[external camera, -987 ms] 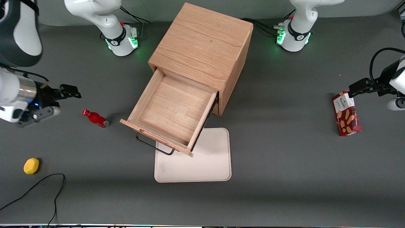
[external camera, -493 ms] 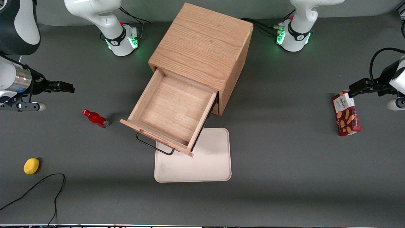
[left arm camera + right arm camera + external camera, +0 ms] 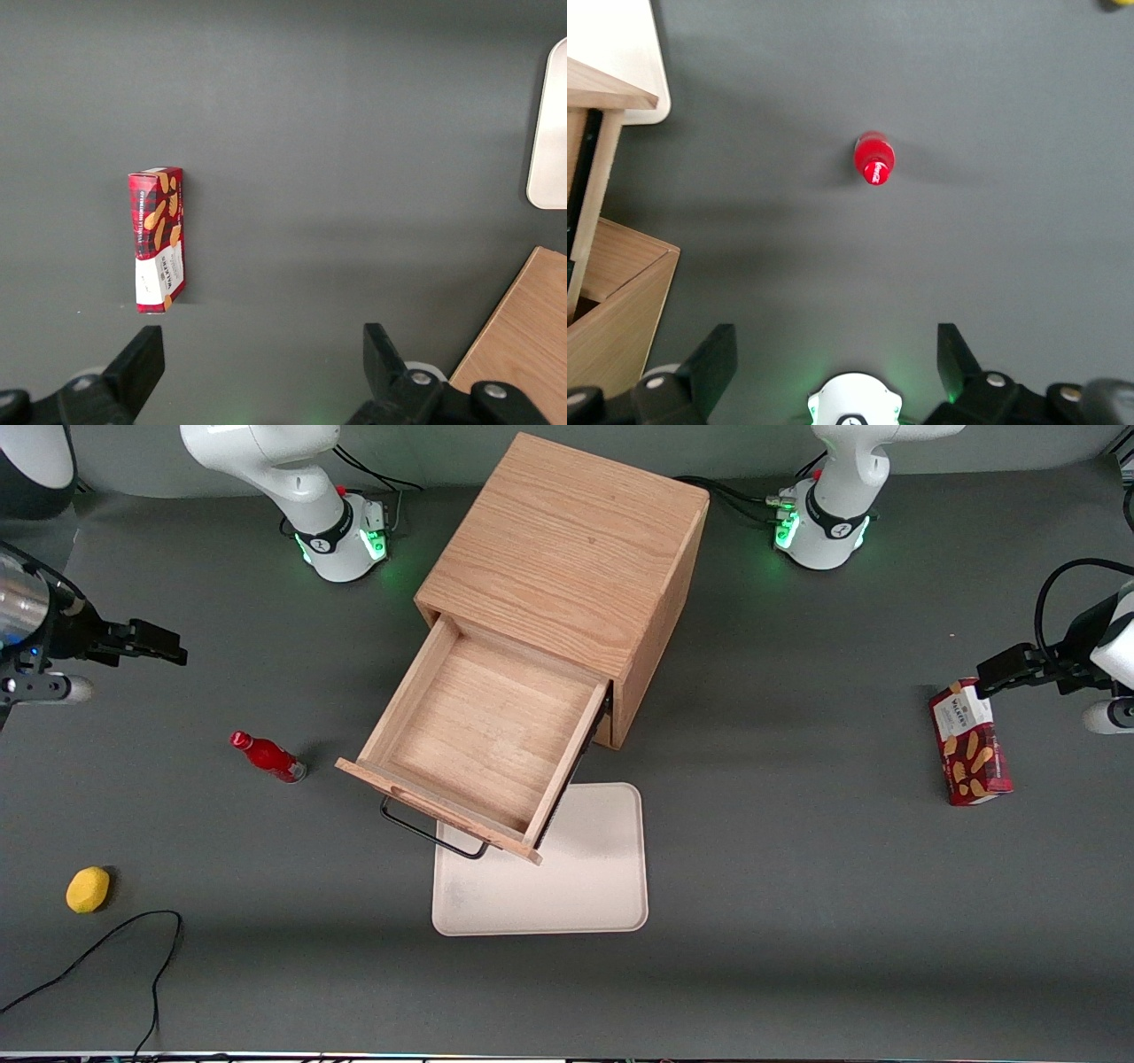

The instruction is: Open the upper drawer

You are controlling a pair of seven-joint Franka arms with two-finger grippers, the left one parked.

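The upper drawer (image 3: 483, 731) of the oak cabinet (image 3: 567, 549) stands pulled far out toward the front camera, its shallow square wooden box showing empty. Its black wire bar handle (image 3: 434, 834) hangs at the front edge, over a cream tray (image 3: 567, 886). My gripper (image 3: 159, 642) is open and empty, raised well away from the drawer toward the working arm's end of the table. In the right wrist view the gripper (image 3: 837, 363) has its fingers wide apart, with the drawer's corner (image 3: 607, 177) beside it. The lower drawer is hidden under the upper one.
A red bottle (image 3: 266, 756) stands between the gripper and the drawer; it also shows in the right wrist view (image 3: 874, 163). A yellow ball (image 3: 88, 889) and a black cable (image 3: 115, 948) lie nearer the front camera. A red biscuit box (image 3: 970, 742) lies at the parked arm's end.
My gripper has moved away from the front camera and farther from the drawer, toward the working arm's end. The drawer stays out as before.
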